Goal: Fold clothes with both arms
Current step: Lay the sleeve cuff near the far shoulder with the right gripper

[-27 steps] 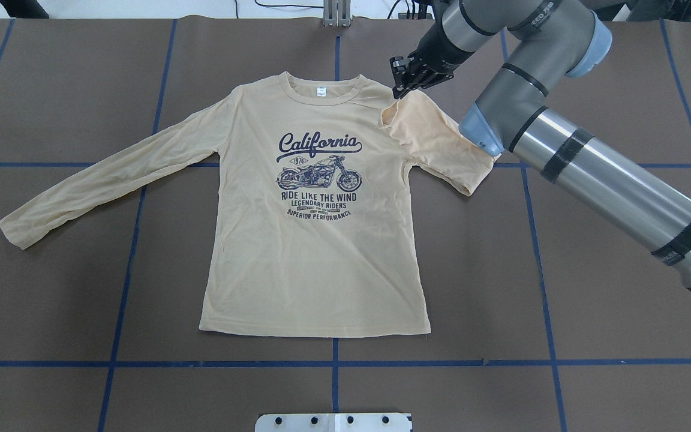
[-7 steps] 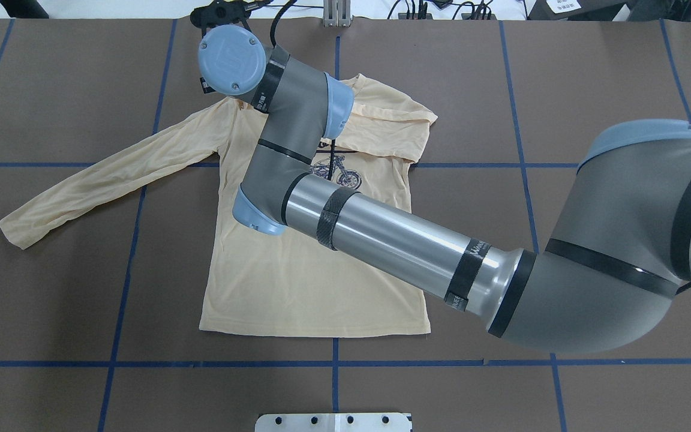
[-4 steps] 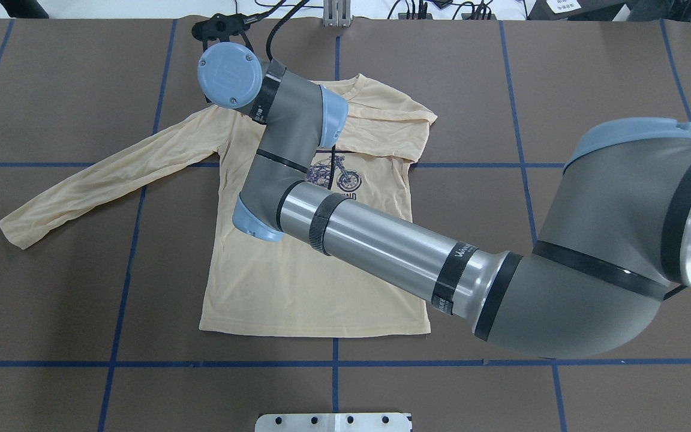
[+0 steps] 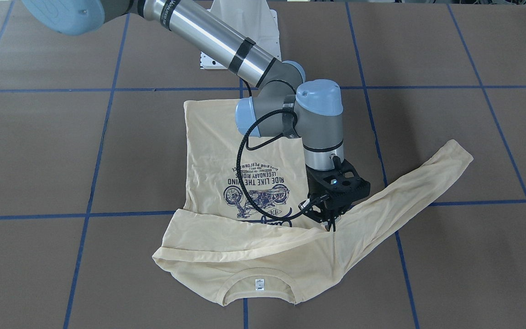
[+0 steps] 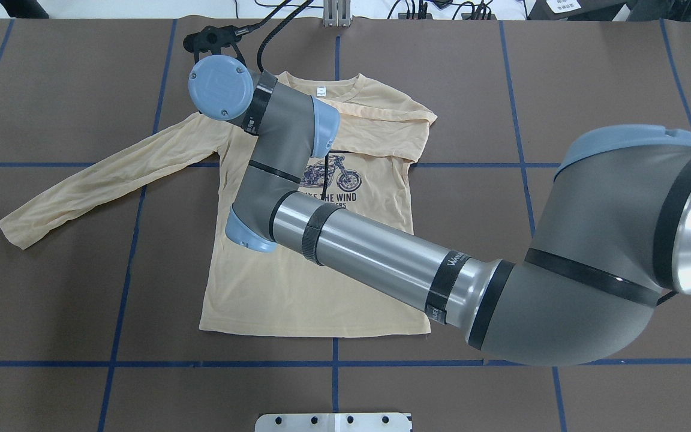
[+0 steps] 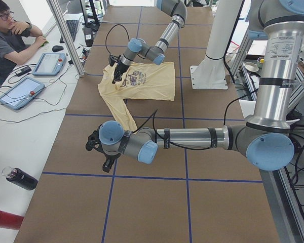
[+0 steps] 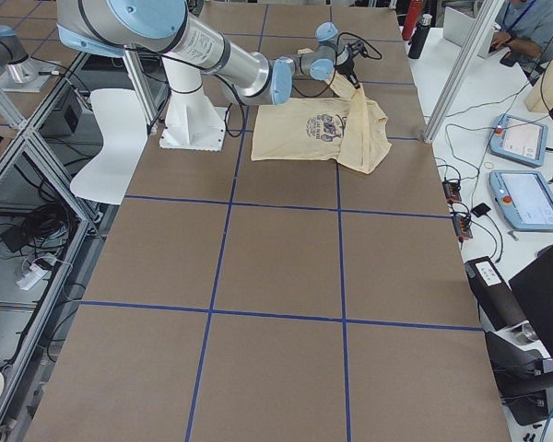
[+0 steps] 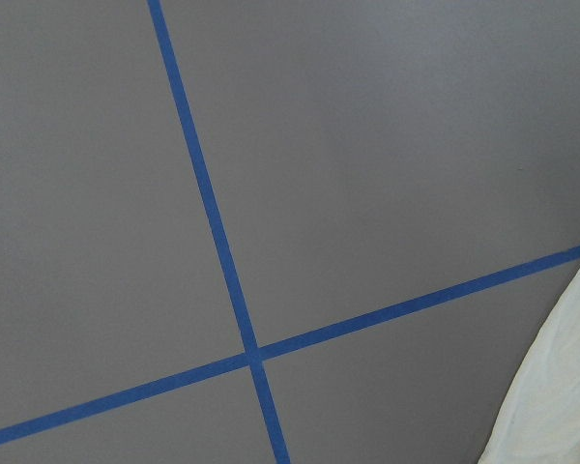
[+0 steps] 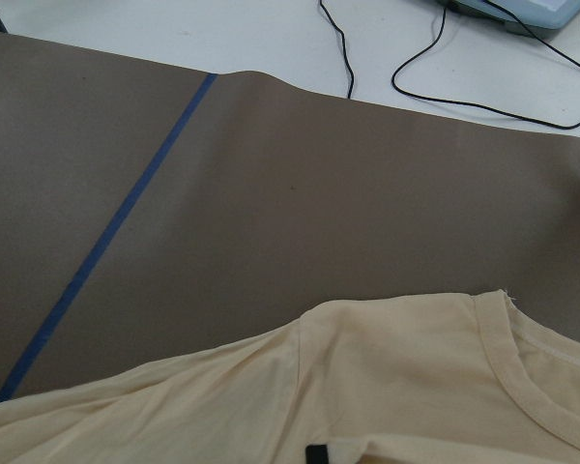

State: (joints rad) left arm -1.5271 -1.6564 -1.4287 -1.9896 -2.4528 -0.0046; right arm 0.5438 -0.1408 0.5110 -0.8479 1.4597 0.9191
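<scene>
While one sleeve (image 4: 244, 237) lies folded across its chest, the cream California-print shirt (image 4: 208, 151) lies flat mid-table. Front-on, its collar (image 4: 256, 273) is at seven o'clock from the right gripper (image 4: 329, 225), fingers together. Seconds ago that sleeve was bunched at the shoulder. Whether the left gripper (image 6: 106, 164) is parted, I cannot tell.

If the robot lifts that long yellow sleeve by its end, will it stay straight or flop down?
Probably flop: the sleeve lies wrinkled and flat on the table, so the cloth looks thin and soft. The other sleeve lies folded across the shirt, so it likely bends easily. Lifted, it would probably feel light.
</scene>
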